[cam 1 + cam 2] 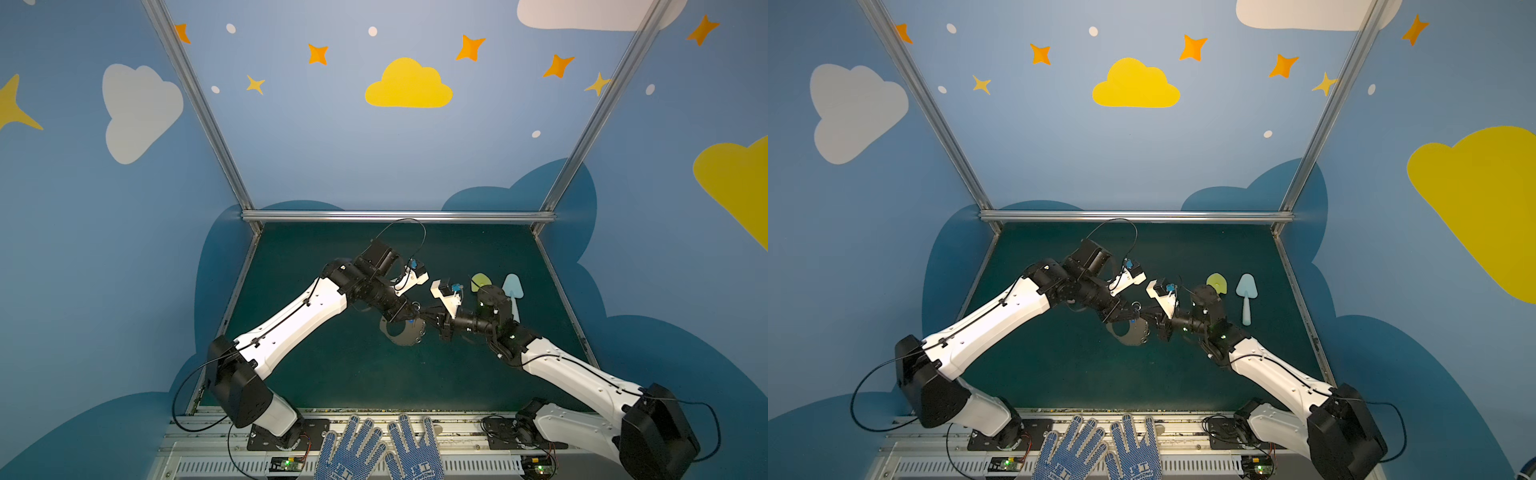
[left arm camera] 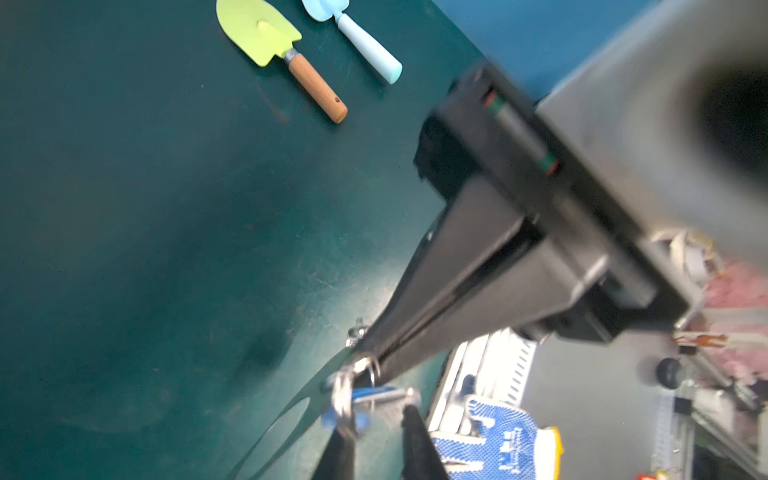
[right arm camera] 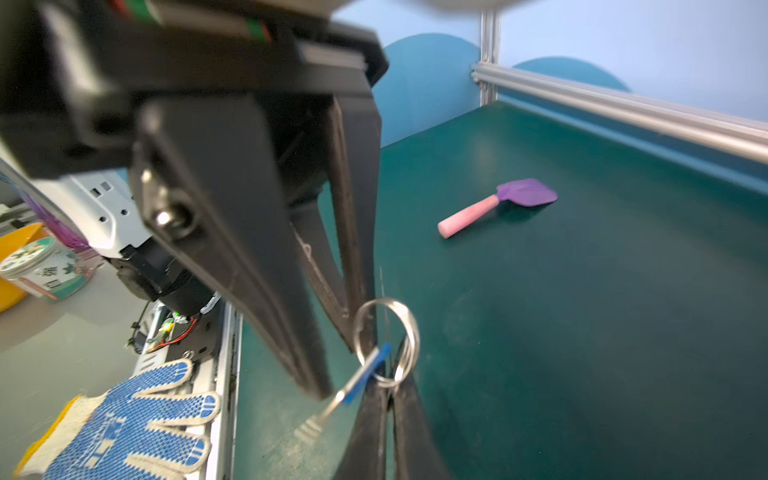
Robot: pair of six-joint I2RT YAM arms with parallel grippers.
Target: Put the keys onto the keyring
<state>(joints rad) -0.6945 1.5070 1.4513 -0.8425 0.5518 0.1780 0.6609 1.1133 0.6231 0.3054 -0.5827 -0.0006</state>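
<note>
The key point(image 3: 361, 376), silver blade with a blue head, is up off the tabletop point(image 1: 332, 374) roughly mid-table, right where the two arms meet. In the right wrist view it looks threaded onto a small wire ring point(image 3: 411, 340) and dangles from it at a slant.

That wire ring is pinched at the very tips of the right end effector point(image 2: 376, 353), fingers pressed together with only a thin slit between them. The left end effector point(image 2: 376, 415) has its fingers apart, one on either side of the key. It's pretty blurry there, so I can't tell if either finger actually touches it.

The keyring point(image 1: 409, 338), the flat grey oval band with the big cut-out, sits just under both sets of fingertips in both top views. From the left wrist view its edge runs up towards the wire ring, but I can't make out whether they're joined.

Further out, a green shovel point(image 2: 266, 33) with a wooden handle and a light blue shovel point(image 2: 365, 45) lie side by side beyond the right arm. A purple shovel point(image 3: 498, 205) with a pink handle lies well apart, nearer the back rail. A pair of blue-dotted gloves point(image 1: 374, 449) rests at the front edge between the arm bases.
</note>
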